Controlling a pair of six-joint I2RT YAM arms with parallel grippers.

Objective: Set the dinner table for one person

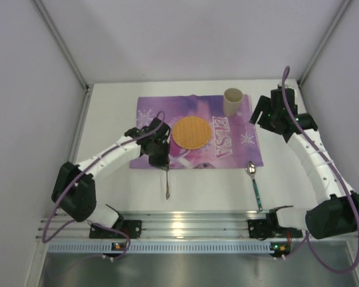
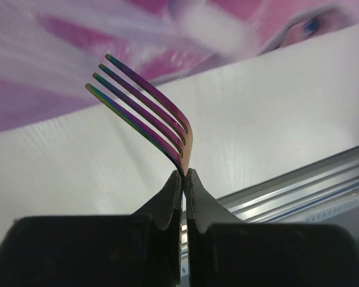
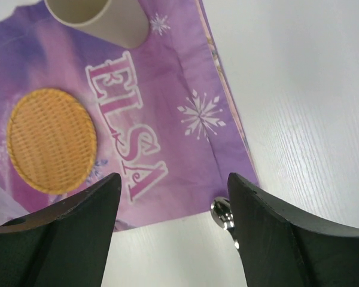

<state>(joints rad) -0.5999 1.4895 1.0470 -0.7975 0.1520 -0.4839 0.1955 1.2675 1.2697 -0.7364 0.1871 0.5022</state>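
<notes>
My left gripper [image 1: 162, 161] is shut on a rainbow-tinted fork [image 1: 167, 184] at the near left edge of the purple placemat [image 1: 239, 149]. In the left wrist view the jaws [image 2: 184, 174] pinch the fork's neck, and its tines [image 2: 145, 112] fan out over the white dinner table [image 2: 96, 155]. An orange woven round plate [image 1: 191, 132] and a beige cup [image 1: 232, 102] sit on the placemat. A green-handled spoon [image 1: 255, 184] lies on the table in front of the placemat's near right corner. My right gripper [image 1: 261, 113] hovers open near the cup, with nothing between its fingers [image 3: 269, 221].
A ribbed aluminium rail [image 1: 185, 226] runs along the table's near edge, between the arm bases. Grey walls close in on the left, right and far sides. In the right wrist view the spoon's bowl [image 3: 221, 212] shows beside the placemat's corner [image 3: 236, 170].
</notes>
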